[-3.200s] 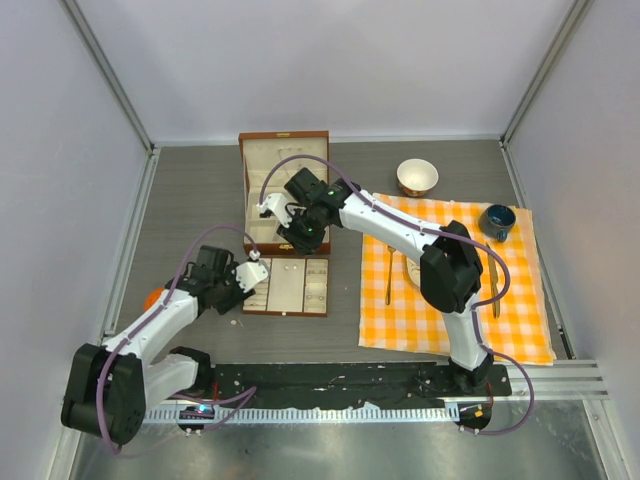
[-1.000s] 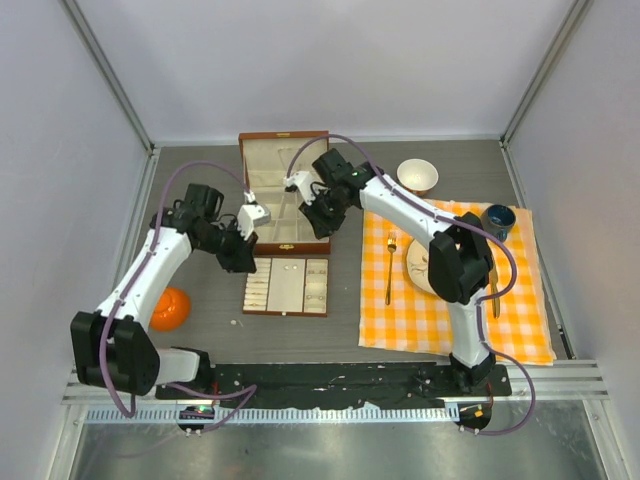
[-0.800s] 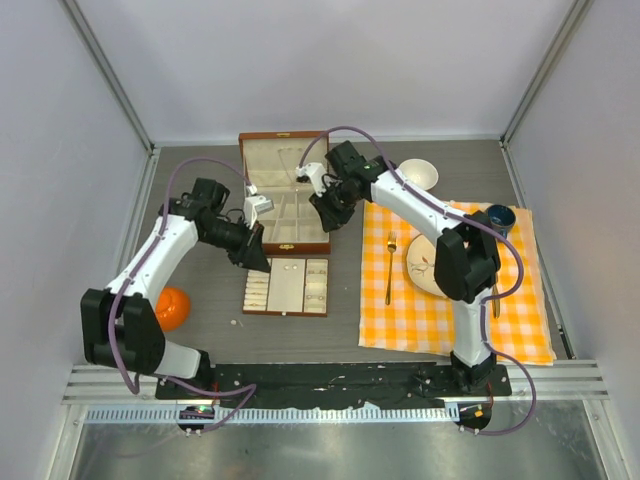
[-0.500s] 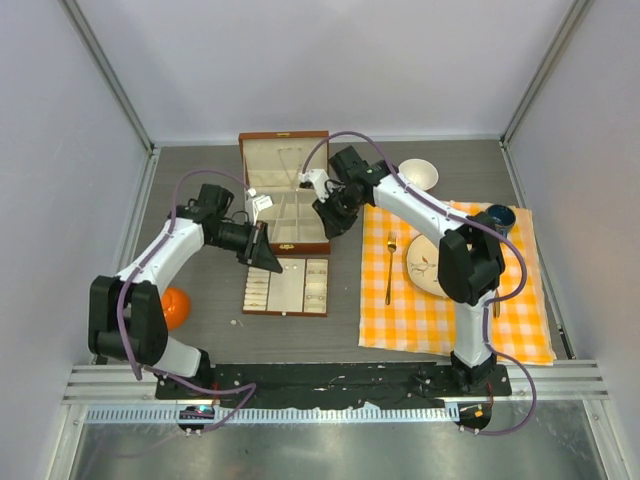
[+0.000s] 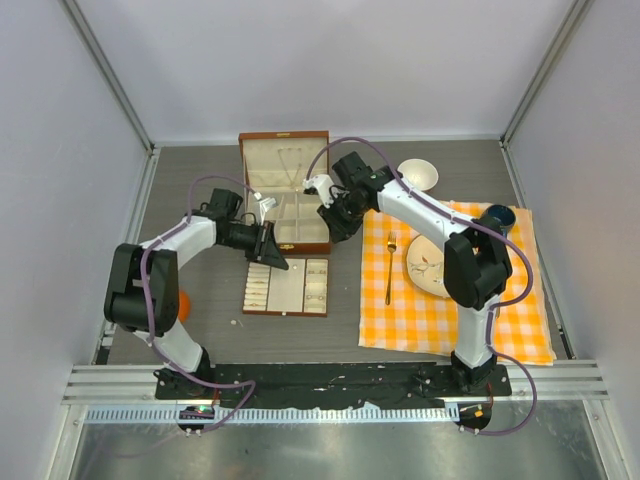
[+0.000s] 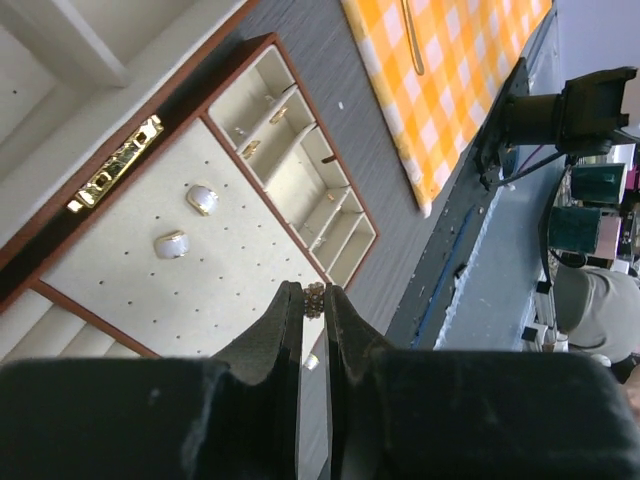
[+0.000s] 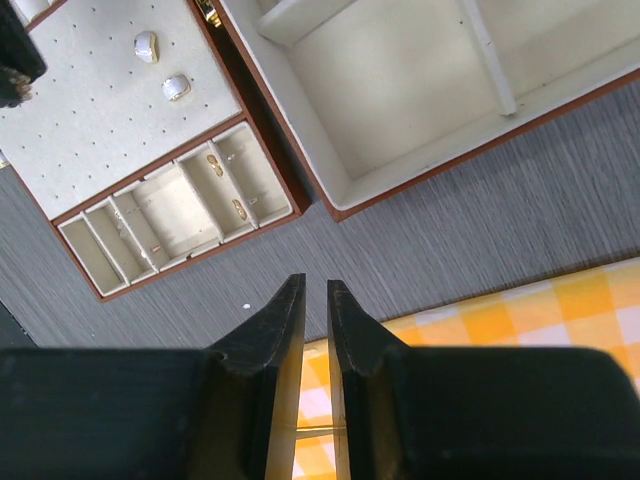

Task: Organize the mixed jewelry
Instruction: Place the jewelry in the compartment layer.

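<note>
You're pinching a tiny beaded piece in the left gripper, hovering over the tray's perforated pad, studs just ahead; right gripper nearly closed, holding nothing.

- The top view is bright and even. Light seems to come from above. The white walls look clean and pale, with no dark corners.
- Shadows under the arms on the gray counter are soft and faint.
- A metal strip at the bottom shines a little.
- In both wrist views the black tool fingers up close are dark and a bit fuzzy.
- The cream tray behind them looks sharp and well lit.
</note>
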You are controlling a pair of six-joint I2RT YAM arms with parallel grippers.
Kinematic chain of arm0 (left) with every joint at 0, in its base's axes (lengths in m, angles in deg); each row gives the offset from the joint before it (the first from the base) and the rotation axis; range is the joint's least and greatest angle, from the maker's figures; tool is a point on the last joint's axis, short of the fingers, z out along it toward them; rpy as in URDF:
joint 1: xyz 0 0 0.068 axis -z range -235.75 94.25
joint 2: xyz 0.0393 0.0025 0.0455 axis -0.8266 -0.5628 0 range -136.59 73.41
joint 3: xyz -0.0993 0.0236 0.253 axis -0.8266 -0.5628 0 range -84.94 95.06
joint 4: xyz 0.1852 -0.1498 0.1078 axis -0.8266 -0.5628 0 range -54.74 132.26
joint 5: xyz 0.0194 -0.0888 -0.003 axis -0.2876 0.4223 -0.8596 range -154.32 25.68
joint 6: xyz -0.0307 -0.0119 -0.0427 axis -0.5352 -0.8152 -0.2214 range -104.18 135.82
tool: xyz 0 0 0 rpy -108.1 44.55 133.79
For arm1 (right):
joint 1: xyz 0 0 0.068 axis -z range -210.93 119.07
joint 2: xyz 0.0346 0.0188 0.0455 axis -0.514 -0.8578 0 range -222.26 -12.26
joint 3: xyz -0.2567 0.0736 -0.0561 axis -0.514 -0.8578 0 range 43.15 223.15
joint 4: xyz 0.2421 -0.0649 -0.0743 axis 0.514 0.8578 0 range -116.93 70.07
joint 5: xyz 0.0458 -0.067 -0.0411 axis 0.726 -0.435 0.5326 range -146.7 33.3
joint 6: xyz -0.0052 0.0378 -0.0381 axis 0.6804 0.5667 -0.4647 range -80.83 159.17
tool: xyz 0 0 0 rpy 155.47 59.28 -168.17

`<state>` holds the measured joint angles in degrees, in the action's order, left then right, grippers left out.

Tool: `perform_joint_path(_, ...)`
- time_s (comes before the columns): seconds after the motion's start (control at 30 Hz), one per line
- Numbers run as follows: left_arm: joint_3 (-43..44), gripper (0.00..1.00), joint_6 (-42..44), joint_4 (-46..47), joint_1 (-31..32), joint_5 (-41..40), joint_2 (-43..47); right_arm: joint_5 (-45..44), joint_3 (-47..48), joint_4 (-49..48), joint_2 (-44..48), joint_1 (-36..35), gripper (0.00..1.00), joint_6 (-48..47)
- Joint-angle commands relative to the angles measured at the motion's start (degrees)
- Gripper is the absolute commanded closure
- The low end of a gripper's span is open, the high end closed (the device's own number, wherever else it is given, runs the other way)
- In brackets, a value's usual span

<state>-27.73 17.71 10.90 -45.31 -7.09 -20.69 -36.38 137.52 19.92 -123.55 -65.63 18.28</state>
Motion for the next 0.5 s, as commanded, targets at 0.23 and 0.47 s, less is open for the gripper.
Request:
perform_joint_path(0.23, -1.22, 1.0, -0.04, 7.18, 0.2, 0.25, -4.24, -0.19, -0.33, -2.2, 2.39, -0.11, 0.79, -0.56)
perform_joint_path(0.47, -2.45, 1.0, -0.75, 9.38, 0.2, 0.51, -4.68, -0.01, -0.15, -2.11, 2.04, -0.11, 0.8, -0.38)
